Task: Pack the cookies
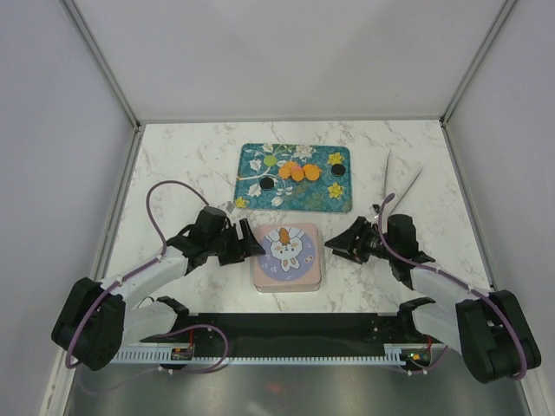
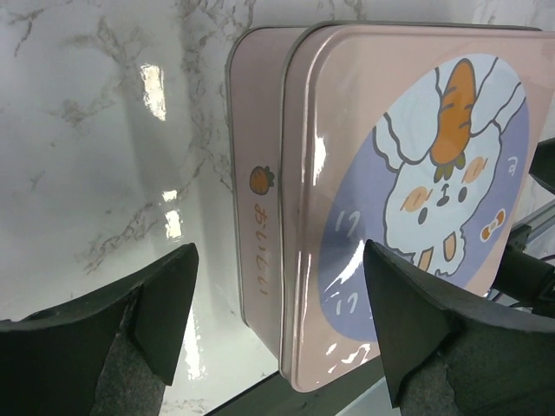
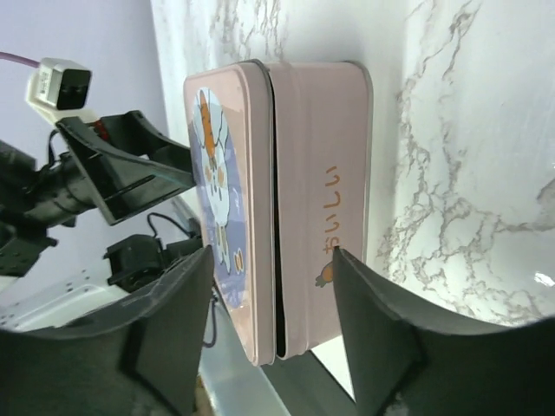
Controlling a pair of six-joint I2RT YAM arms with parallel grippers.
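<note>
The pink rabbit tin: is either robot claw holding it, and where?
Nothing is held. The left gripper and right gripper sit open at opposite sides of the pink tin, not closed on it.

Left fingers (image 2: pixel 156 303) and right fingers (image 3: pixel 173 321) gape wide — facing inward.

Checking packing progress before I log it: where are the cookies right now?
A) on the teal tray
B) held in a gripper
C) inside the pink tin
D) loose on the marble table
A: the cookies lie clustered on the teal tray, while the pink tin sits apart from it, closed.
</note>
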